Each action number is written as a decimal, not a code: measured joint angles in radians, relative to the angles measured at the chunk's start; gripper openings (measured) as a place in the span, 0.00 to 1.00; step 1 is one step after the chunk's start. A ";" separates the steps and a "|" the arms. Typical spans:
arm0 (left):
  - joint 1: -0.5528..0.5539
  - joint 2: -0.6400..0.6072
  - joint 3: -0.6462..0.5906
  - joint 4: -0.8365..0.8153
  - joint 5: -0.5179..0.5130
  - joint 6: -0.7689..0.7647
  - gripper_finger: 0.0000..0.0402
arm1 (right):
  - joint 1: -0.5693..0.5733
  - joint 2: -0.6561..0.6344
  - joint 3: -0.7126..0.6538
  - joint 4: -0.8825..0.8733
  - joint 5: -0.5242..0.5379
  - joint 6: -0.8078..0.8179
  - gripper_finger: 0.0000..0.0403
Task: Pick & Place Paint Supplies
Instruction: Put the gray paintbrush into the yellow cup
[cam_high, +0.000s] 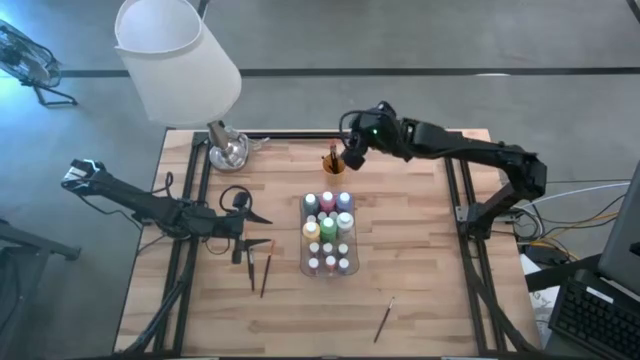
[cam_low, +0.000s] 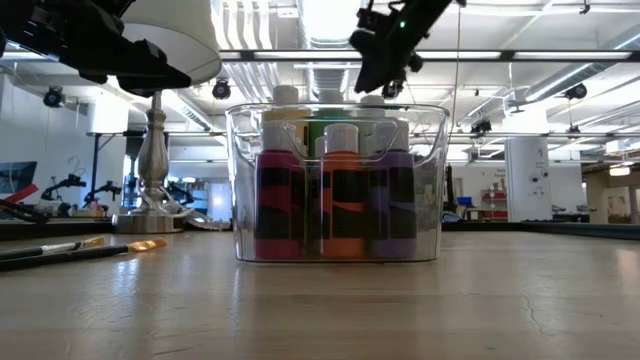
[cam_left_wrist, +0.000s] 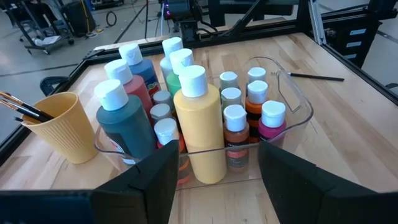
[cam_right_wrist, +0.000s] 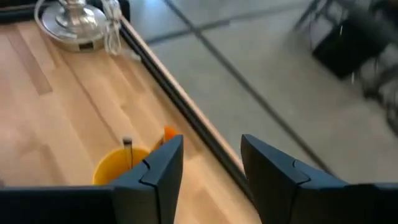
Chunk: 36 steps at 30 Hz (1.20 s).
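Note:
Several paint bottles in varied colours stand upright in a clear plastic tray at mid-table. Two paintbrushes lie flat left of the tray, and a third brush lies near the table's near edge. An orange cup beyond the tray holds more brushes. My left gripper hovers open, just left of the tray, and its fingers point at the bottles. My right gripper is open and empty, above the table beside the cup on its right.
A lamp with a white shade and a silver base stands at the table's far left corner, with its cord near the base. Black frame rails run along the table's left, right and far sides. Bare wood lies right of the tray.

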 joint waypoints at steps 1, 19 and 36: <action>0.000 0.000 0.000 -0.001 0.000 0.000 0.55 | 0.000 0.000 0.031 -0.061 0.001 0.026 0.38; 0.000 0.000 0.000 0.001 0.000 0.000 0.55 | 0.263 -0.006 0.269 -0.764 -0.177 0.644 0.20; 0.000 0.000 0.000 0.001 0.000 0.000 0.55 | 0.834 0.023 0.238 -0.795 -0.109 1.552 0.21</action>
